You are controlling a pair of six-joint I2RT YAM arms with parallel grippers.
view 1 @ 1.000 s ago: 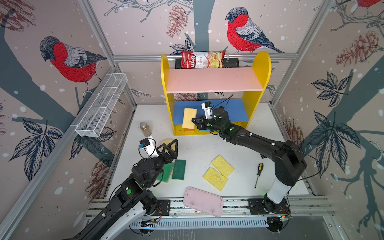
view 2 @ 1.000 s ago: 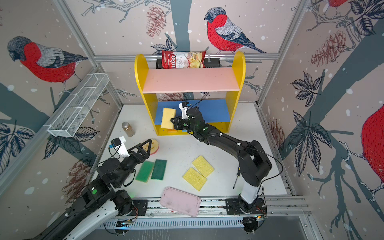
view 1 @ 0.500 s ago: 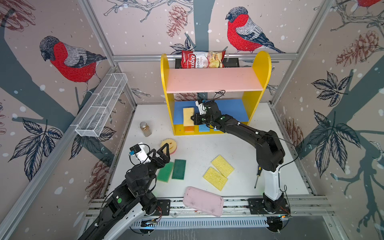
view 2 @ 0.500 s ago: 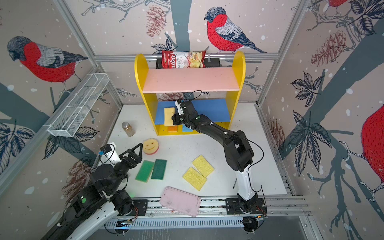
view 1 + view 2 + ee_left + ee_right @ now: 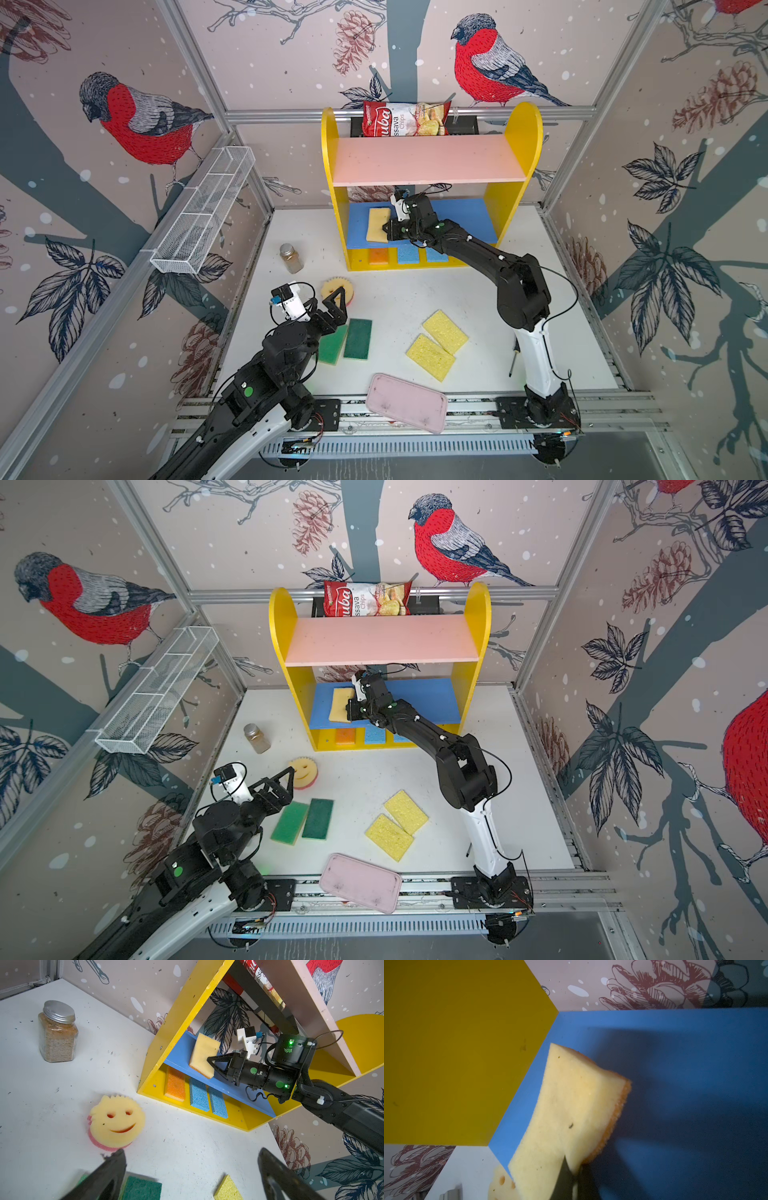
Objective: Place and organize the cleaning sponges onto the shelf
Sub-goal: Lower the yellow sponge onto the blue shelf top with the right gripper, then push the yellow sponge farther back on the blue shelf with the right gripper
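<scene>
Jaws of right gripper (image 5: pixel 209 1060) clamped on tan sponge (image 5: pixel 204 1053) at left end of blue board (image 5: pixel 179 1052), far fingertip hidden, left gripper (image 5: pixel 190 1157) gaping empty, smiley sponge (image 5: pixel 326 286) partly masked.

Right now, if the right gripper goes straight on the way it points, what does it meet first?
Probably the shelf's blue board; the tan sponge held by the right gripper would touch it first. Depth is unclear.

Arms I drive, left arm (image 5: pixel 286 353) and right arm (image 5: pixel 519 286): black jointed links, white lower shells (image 5: pixel 536 357), black base plates (image 5: pixel 511 413). Green round stickers (image 5: pixel 253 1070) and lamps (image 5: pixel 291 1042) mark joints; thin black cables (image 5: pixel 330 1031) loop alongside. White camera brackets (image 5: pixel 247 1041); left pincer (image 5: pixel 190 1157) and right pincer (image 5: pixel 209 1060) black, fingers triangular.
</scene>
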